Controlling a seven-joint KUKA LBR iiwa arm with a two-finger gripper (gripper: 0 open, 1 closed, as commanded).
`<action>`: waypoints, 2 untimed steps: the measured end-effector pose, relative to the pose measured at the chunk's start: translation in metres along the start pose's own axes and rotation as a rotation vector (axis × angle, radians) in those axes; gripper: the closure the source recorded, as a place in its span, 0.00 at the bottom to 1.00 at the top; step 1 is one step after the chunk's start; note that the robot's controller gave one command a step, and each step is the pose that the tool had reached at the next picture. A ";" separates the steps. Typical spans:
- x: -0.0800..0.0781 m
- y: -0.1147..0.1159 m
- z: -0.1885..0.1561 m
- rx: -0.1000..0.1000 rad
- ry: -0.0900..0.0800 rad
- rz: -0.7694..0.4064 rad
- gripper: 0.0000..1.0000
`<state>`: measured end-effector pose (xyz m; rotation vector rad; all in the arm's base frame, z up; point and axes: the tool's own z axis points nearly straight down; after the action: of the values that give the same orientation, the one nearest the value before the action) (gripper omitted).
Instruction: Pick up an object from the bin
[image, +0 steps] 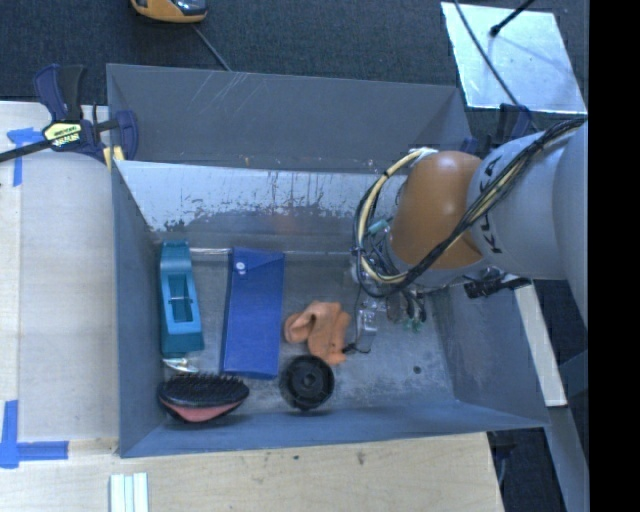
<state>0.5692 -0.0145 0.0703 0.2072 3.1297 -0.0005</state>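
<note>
Pincer (362, 338) stood low inside the grey bin (300, 205), close above the floor and a little right of the middle. The arm came in from the right, with its orange cover (440, 210) above. Whether the pincer was released or clenched I cannot tell, because the wrist and its cables hid that part. Nothing could be seen grasped in it.

The nearest thing was a soft peach-orange lump (318, 330), maybe a toy or a piece of foam, lying in the middle of the floor. It lay directly to the left of the pincer, with its right edge just beside it; whether they touched I cannot say. The lump was irregular, but its longer extent ran roughly left to right, so one end pointed toward the pincer. I judge this lump to be the easiest thing to pick. The coming move would need a small shift to the left, so that the pincer stands over the body of the lump and not at its edge.

A black round cap (307, 382) lay just below the lump, toward the near wall, close enough to be bumped. A flat blue pouch (253, 312) lay just left of the lump, its long side running from the far wall toward the near one. A teal tape dispenser (180, 298) and a dark brush (203, 394) were further left, well apart from the pincer.
</note>
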 end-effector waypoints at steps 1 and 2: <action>-0.004 0.008 0.000 0.000 -0.002 0.027 0.00; 0.001 0.031 0.000 0.000 0.000 0.140 0.00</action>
<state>0.5719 0.0162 0.0703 0.4249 3.1078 0.0000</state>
